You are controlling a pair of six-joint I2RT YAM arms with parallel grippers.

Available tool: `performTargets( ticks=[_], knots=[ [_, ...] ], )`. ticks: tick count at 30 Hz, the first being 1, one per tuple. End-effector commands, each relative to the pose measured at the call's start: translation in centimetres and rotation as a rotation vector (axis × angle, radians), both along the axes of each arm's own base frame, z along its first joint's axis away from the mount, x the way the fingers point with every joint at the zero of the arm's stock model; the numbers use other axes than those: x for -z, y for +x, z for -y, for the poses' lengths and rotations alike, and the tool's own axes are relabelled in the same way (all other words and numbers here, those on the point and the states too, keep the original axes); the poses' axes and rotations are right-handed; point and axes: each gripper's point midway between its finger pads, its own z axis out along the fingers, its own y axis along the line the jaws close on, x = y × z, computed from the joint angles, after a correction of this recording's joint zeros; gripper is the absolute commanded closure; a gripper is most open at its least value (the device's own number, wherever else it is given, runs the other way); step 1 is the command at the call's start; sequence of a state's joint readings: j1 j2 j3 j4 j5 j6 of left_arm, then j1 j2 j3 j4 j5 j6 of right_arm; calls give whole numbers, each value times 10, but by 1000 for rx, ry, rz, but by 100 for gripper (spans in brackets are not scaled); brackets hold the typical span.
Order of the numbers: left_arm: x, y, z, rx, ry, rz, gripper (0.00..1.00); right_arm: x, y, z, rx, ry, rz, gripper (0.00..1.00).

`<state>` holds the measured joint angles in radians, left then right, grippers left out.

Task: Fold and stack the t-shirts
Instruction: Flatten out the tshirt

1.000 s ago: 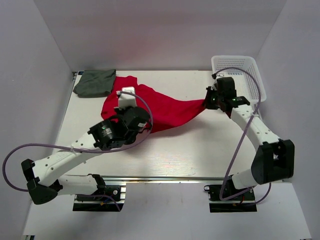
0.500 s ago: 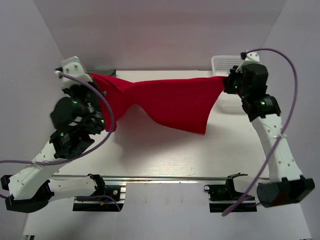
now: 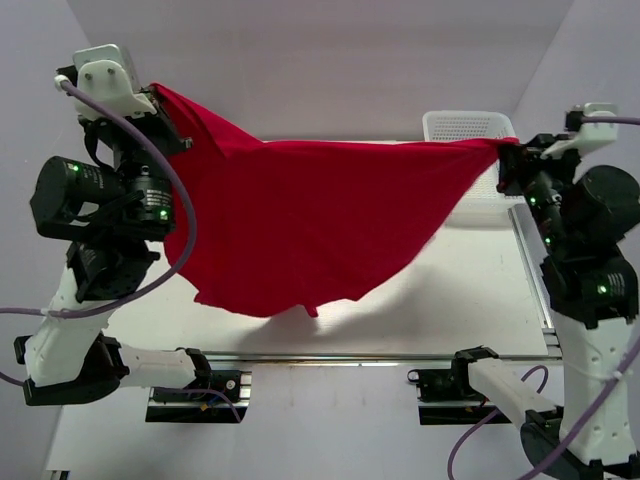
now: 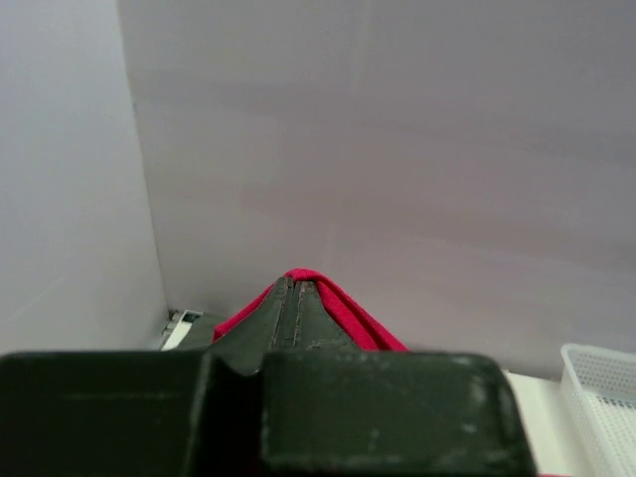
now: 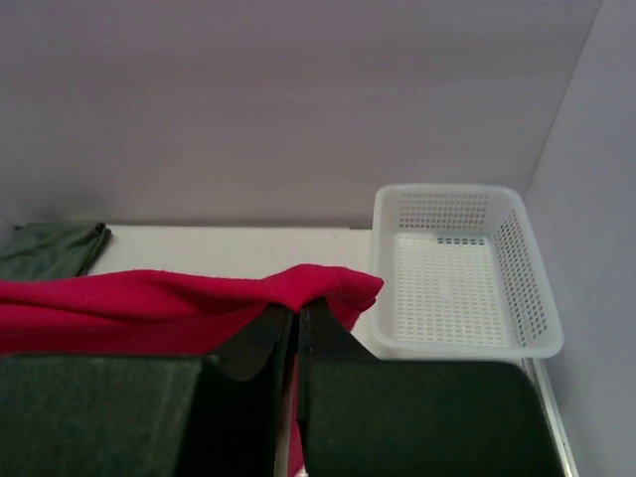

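we see two claws, both clenched on cloth: the left gripper [image 3: 157,92] pinches one edge of the red t-shirt [image 3: 310,225] high at the left, and the right gripper [image 3: 507,151] pinches the opposite edge at the right, somewhat lower. between them the one red t-shirt hangs spread in the air above the table [image 3: 450,300], its top edge stretched in a shallow sag and its lower part drooping in soft folds to an uneven hem; it is plain and bright. we count two shirts in all, but the top view shows only the red one. the right wrist view adds the second, the grey-green t-shirt [image 5: 50,248], lying flat at the far left corner of the table, well apart from the single white mesh basket [image 5: 457,268] at the far right. both wrist views show finger pairs pressed together with red cloth bunched over the tips; the left wrist view shows little beyond that and the wall.
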<state>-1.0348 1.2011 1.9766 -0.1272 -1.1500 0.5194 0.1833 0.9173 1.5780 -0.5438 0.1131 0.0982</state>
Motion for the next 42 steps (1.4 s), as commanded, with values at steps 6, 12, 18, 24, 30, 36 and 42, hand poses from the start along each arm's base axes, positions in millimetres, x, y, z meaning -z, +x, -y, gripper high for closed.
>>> performTargets(
  ticks=[6,12,18,24,30,36,42],
  knots=[
    [-41,-33,10,339,62,149,100,-50,-55,23,71,34,125,100],
    [-43,-42,18,423,90,168,100,-56,-85,13,-10,55,150,100],
    [-33,-64,29,590,152,213,100,-58,-110,10,-52,90,184,100],
    [-17,-81,63,800,210,188,100,-53,-112,9,-57,89,166,100],
    [-13,-70,84,812,223,143,100,-54,-116,8,-66,99,165,100],
    [-2,-48,86,709,250,125,100,-35,-83,15,9,111,114,100],
    [38,-2,81,399,400,136,100,23,-13,6,40,105,-23,100]
  ],
)
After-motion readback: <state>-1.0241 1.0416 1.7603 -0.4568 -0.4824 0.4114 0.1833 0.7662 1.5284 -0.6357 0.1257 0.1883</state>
